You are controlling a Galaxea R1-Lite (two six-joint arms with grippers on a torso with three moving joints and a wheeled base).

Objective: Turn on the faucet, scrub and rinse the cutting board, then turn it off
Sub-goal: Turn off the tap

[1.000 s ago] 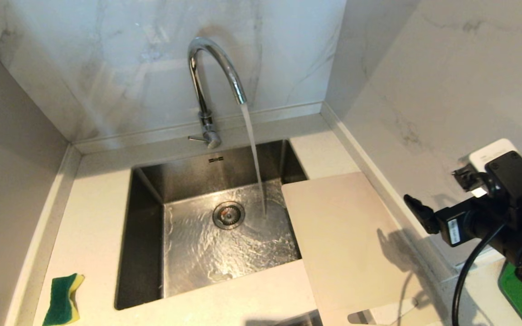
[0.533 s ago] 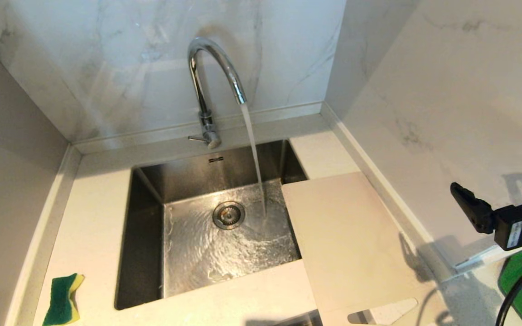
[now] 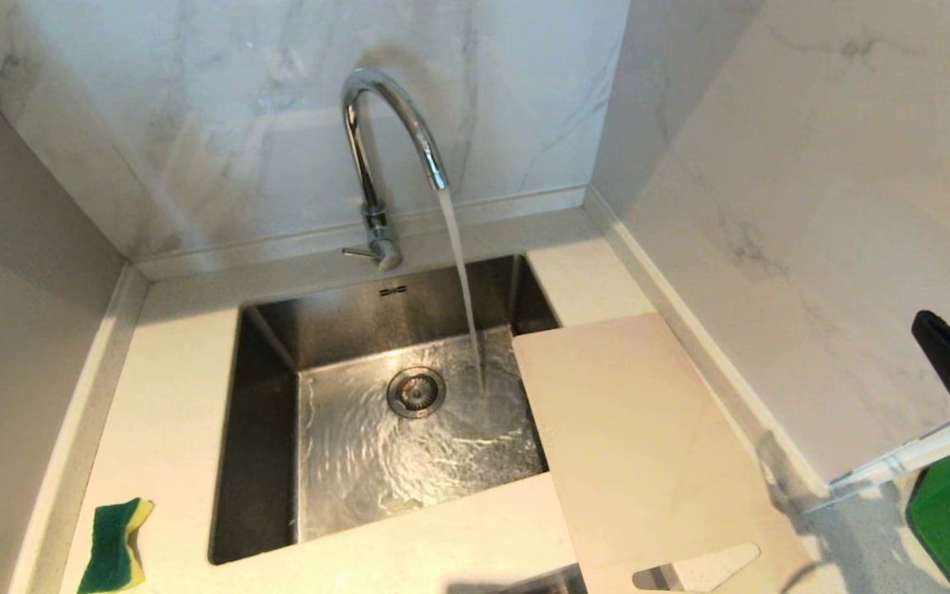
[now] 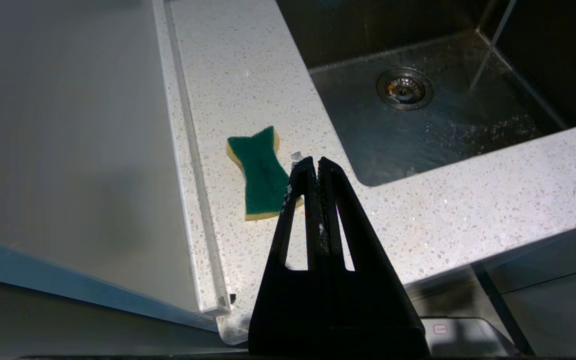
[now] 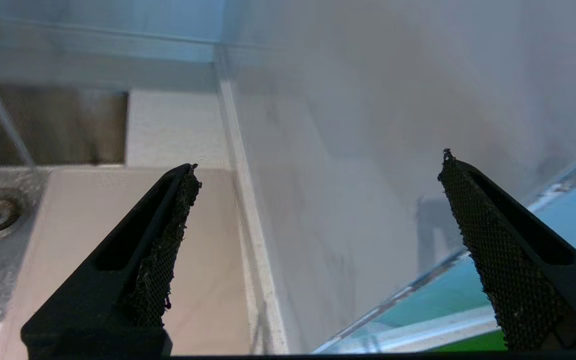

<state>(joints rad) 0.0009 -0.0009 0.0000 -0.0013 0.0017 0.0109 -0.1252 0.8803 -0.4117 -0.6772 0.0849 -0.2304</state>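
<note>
Right fingers [image 5: 163, 250]: spread as wide as they go, with nothing between them; the mesh pads face each other across an empty gap.
Left fingers [image 4: 330, 200]: pressed together, gripping nothing.
Right gripper [image 5: 318, 165]: out at the right edge of the head view, off to the right of the counter and near the side wall, well apart from the board. Only one dark fingertip of it shows there.
Left gripper [image 4: 317, 162]: held still well above the near left corner of the counter, its tip over the sponge's near end as its own camera sees it (not touching it).
Faucet [image 3: 376, 165]: on. A steady stream falls from the spout into the sink [image 3: 265, 429] and strikes the basin floor just right of the drain [image 3: 416, 391].
Cutting board [image 3: 632, 445]: lying flat on the countertop [image 3: 162, 388] to the right of the sink, its left edge overhanging the basin, its handle hole at the near end. The stream lands just beside that edge, not on the board.
Sponge [image 3: 115, 546]: green and yellow, on the counter at the near left, well away from the board.
Done so far: the first step only, judging by the running water.
Left to do: scrubbing, rinsing and shutting off the tap. The board looks dry and unmoved, and no gripper holds the sponge.
Likely next need: getting the board under the stream and a gripper on the sponge.
</note>
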